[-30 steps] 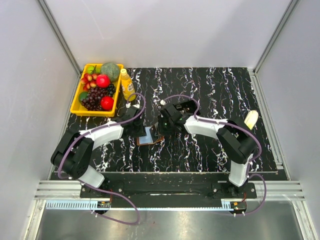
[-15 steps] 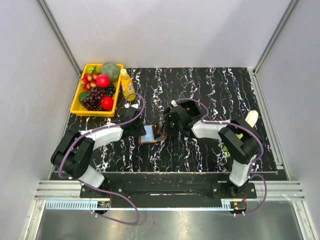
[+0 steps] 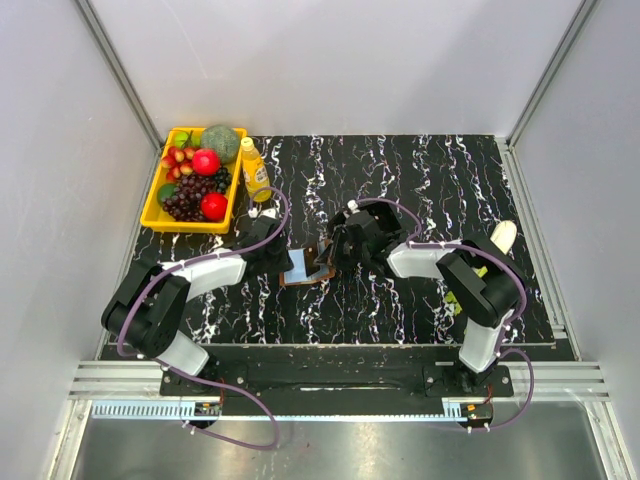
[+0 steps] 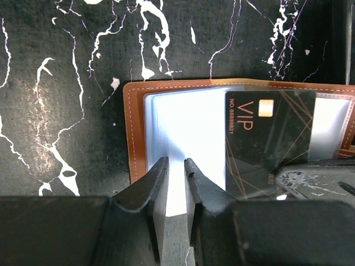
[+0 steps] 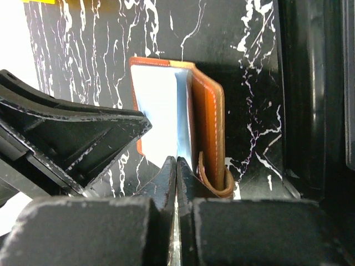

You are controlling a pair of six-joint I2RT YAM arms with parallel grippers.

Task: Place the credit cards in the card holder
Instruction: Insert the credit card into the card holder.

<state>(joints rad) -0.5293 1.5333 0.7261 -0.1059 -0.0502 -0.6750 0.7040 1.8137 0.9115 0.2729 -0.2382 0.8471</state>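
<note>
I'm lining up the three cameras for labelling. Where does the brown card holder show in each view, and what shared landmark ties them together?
Top external: the card holder lies open at table centre, between the two grippers.
Left wrist: it fills the middle, a black VIP card on its right half.
Right wrist: centre, its brown cover standing up on the right.
Shared landmark: the pale blue sleeves inside it.

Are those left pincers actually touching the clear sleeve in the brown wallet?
Touching. In the left wrist view, the left gripper has its two fingers nearly closed on the near edge of a clear sleeve in the card holder, a thin strip between them.
</note>
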